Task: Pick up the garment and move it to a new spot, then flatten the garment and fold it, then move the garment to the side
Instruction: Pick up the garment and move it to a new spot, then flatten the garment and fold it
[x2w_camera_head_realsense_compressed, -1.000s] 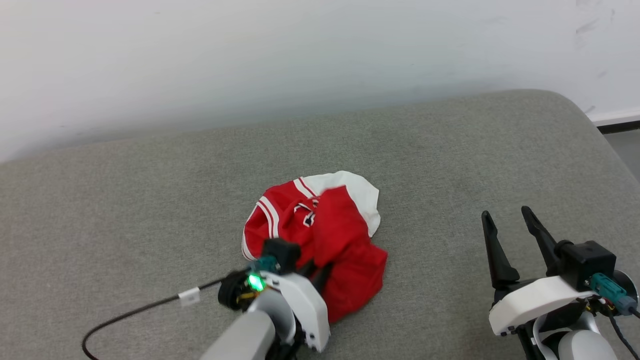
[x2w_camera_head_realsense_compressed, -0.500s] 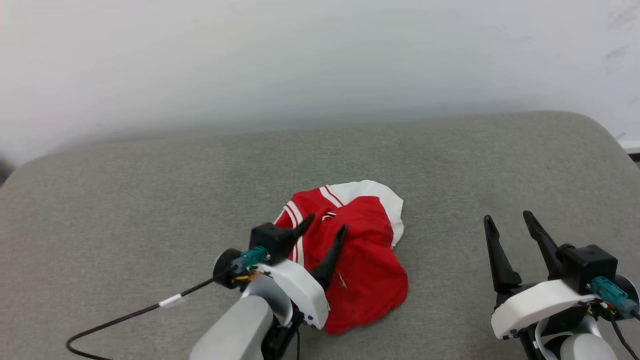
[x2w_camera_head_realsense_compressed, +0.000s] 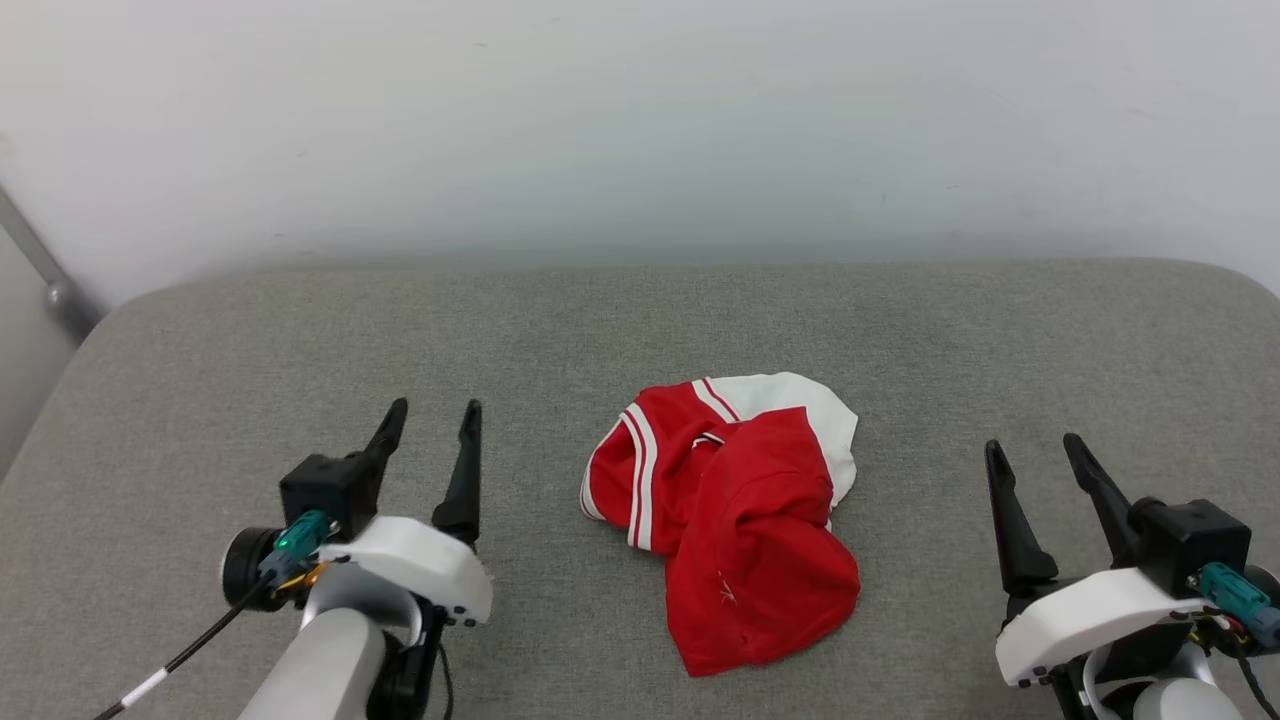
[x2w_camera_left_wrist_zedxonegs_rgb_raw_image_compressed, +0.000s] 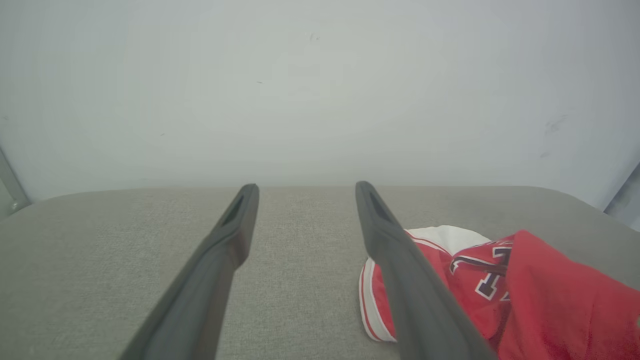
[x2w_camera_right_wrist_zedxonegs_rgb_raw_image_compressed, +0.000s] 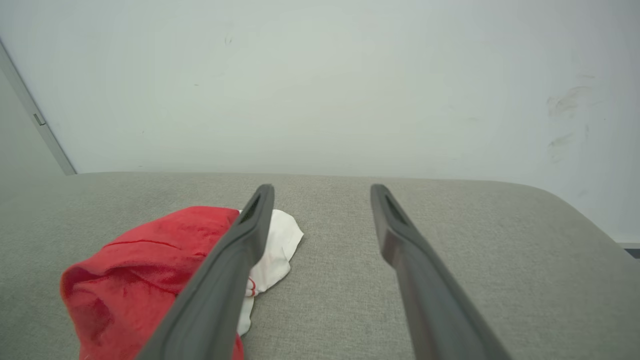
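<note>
Garment (x2w_camera_head_realsense_compressed: 725, 530) crumpled in a heap on the grey cushion (x2w_camera_head_realsense_compressed: 300, 340), both grippers clear of it.
The red fabric is bunched over itself, a white sleeve and striped trim showing at the garment's far side, toward the white wall (x2w_camera_head_realsense_compressed: 640, 120). The left gripper (x2w_camera_head_realsense_compressed: 435, 407) stands well to the garment's left, the right gripper (x2w_camera_head_realsense_compressed: 1032, 444) well to its right; each has its fingers spread apart and holds nothing.

Left gripper (x2w_camera_head_realsense_compressed: 428, 425) and right gripper (x2w_camera_head_realsense_compressed: 1035, 455) are up above the cushion at each side, fingers spread, pointing away.
</note>
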